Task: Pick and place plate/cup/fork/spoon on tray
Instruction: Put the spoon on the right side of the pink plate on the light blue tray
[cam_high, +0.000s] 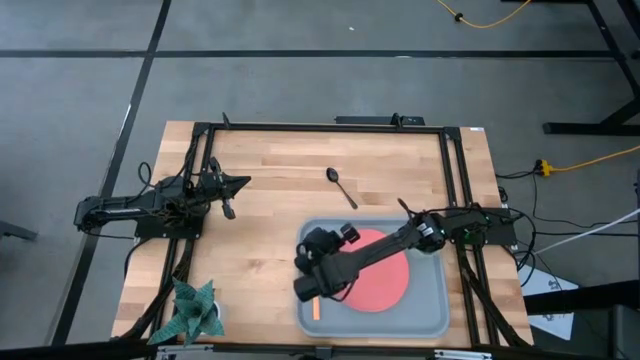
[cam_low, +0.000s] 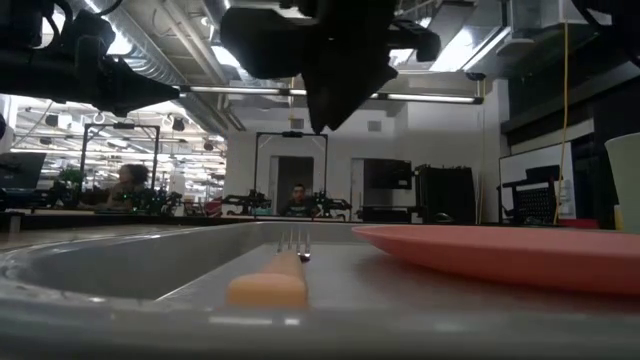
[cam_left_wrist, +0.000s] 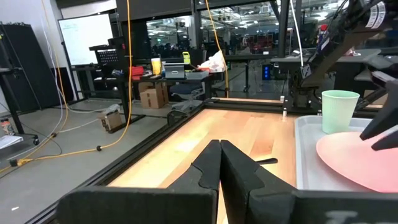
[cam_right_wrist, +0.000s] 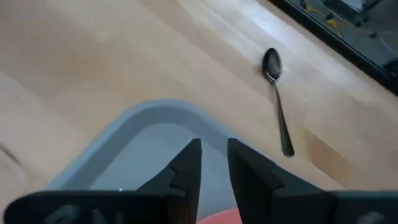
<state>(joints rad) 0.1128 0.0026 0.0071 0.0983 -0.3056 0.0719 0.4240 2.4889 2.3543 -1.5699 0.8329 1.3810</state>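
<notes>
The grey-blue tray (cam_high: 432, 310) lies at the table's near right. On it lie the coral-red plate (cam_high: 385, 280) and, near its left rim, the fork (cam_high: 315, 310), whose orange handle (cam_low: 268, 285) is nearest in the low view. The pale green cup (cam_left_wrist: 339, 111) stands on the tray beyond the plate; my right arm hides it from above. The dark spoon (cam_high: 341, 186) lies on the bare wood beyond the tray and also shows in the right wrist view (cam_right_wrist: 277, 102). My right gripper (cam_right_wrist: 214, 155) hovers over the tray's far left corner (cam_right_wrist: 155, 112), narrowly open and empty. My left gripper (cam_high: 232, 185) waits shut at the left.
A black metal frame (cam_high: 320, 127) runs round the table's edges. A green star-shaped plant (cam_high: 190, 310) stands at the near left corner. Bare wood lies between the spoon and my left gripper. People sit at benches far behind the table (cam_low: 296, 200).
</notes>
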